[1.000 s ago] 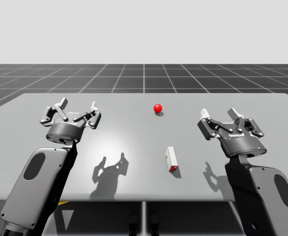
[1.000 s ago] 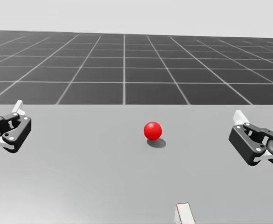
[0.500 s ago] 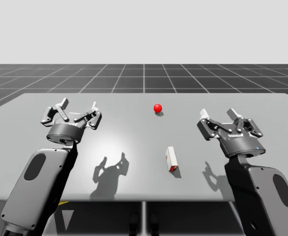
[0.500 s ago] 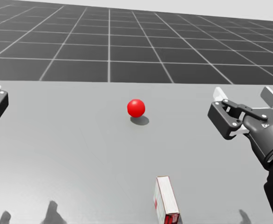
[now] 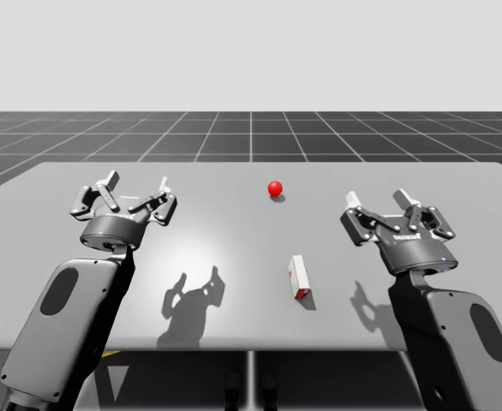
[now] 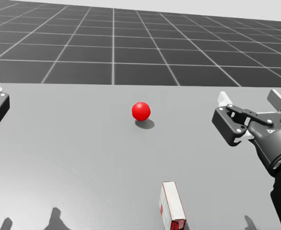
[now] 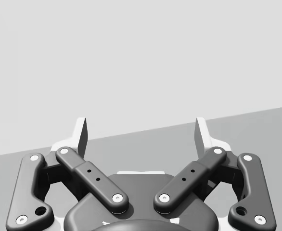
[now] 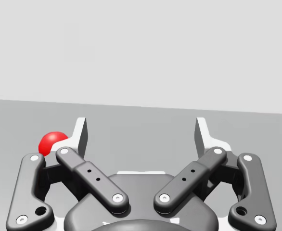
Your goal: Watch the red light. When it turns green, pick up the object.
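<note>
One white box [image 5: 299, 276] with a red near end is standing on its long narrow side on the grey table [image 5: 234, 248], nearer to me than the red light [image 5: 274, 187] and slightly to its right, well apart from it. Its long side is running roughly away from me, toward the light, and both grippers are sitting well apart from it. The light is showing red: a small sphere resting on the table and casting a small shadow just to its right. My right gripper [image 5: 381, 210] is hovering above the table, well to the right of the light and nearer to me, with its fingers spread wide and gripping nothing. In the right wrist view the light is peeking out from behind one finger [image 8: 81, 137], partly hidden by it. My left gripper [image 5: 135, 193] is hovering well to the left of the light, at about the same nearness to me as the right one, fingers also spread wide with only air between them. Both gripper shadows [image 5: 191, 291] are falling on the table nearer to me than the light. Behind the light, past the table's far edge, a dark gridded floor [image 5: 251, 133] is stretching back to the horizon.
</note>
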Robot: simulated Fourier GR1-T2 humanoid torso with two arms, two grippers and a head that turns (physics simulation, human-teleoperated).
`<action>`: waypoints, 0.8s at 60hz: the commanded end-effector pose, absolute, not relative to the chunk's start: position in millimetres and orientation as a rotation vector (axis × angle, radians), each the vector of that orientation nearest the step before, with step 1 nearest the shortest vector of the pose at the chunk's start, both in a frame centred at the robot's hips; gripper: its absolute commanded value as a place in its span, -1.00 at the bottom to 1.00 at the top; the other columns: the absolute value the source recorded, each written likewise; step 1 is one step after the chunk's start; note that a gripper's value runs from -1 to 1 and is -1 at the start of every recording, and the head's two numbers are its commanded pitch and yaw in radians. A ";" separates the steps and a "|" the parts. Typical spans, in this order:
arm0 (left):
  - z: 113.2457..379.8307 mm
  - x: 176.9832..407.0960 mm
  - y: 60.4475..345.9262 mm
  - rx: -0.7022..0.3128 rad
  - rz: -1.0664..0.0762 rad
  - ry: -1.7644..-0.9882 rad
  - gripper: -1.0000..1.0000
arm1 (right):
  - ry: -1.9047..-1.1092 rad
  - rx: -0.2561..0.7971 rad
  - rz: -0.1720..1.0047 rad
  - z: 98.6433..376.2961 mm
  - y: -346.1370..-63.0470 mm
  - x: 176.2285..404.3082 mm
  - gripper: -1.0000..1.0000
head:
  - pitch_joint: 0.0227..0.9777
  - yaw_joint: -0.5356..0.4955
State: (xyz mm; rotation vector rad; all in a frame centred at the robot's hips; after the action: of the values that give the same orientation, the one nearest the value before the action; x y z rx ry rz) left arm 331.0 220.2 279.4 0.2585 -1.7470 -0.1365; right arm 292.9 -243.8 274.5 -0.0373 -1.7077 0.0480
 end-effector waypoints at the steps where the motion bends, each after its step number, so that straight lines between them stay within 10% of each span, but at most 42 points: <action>1: 279.0 331.4 220.1 0.263 -0.142 -1.746 -1.00 | -1.708 -0.036 0.052 274.4 -242.8 292.8 -1.00 | 0.16 -0.20; 48: 279.3 330.8 219.0 0.265 -0.143 -1.746 -1.00 | -1.711 -0.005 0.037 277.4 -245.5 291.3 -1.00 | 0.13 -0.20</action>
State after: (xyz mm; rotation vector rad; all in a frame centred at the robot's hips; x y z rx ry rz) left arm 331.0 219.3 279.2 0.2655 -1.7453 -0.1422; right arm 291.5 -244.9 276.5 -0.0108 -1.7100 0.0424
